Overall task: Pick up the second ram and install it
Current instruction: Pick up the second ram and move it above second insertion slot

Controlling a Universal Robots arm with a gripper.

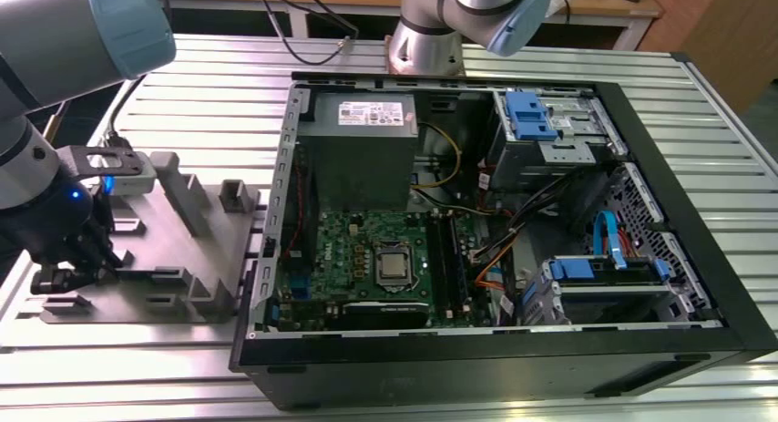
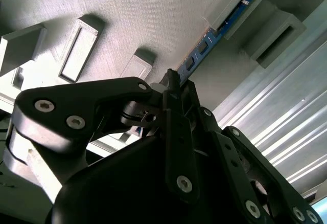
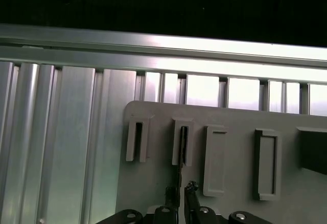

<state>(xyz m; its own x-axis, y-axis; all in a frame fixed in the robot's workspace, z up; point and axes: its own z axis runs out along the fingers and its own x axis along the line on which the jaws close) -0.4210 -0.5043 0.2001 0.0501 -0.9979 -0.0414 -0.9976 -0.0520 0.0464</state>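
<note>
**Gripper.** The gripper [image 1: 61,278] is down over the grey fixture plate [image 1: 146,299], which lies flat on the ribbed metal tabletop [image 1: 219,85] near the edge at the exterior view's left. In both wrist views the two black fingers are drawn in close, with the thin edge of the second ram between them [image 2: 171,78] [image 3: 180,198]. There is a narrow visible gap on one side of the board.

**Second ram.** The second ram [image 2: 212,40] stands on edge on the fixture plate. One end is between the fingers. The other end is seated in the slot of a grey upright block [image 3: 175,142]. In the first wrist view the stick [image 3: 181,150] shows edge-on as a dark line running from the fingertips into that block (the second block from the plate's corner). The neighbouring slotted blocks [image 3: 214,160] alongside it hold nothing that can be seen. In the second wrist view the board's face shows bluish with a row of small contacts or chips. Finer detail cannot be made out.

**Computer case.** The open computer case [image 1: 486,367] lies on its side at the middle of the tabletop, just beside the fixture plate and well apart from the gripper. The green motherboard [image 1: 364,249] faces upward inside it. The long black memory slots [image 1: 444,267] run beside the processor socket [image 1: 392,262]. Whether a stick already sits in them cannot be told.

**Other.** The base of a second arm [image 1: 425,39] stands at the tabletop's far edge, behind the case.
</note>
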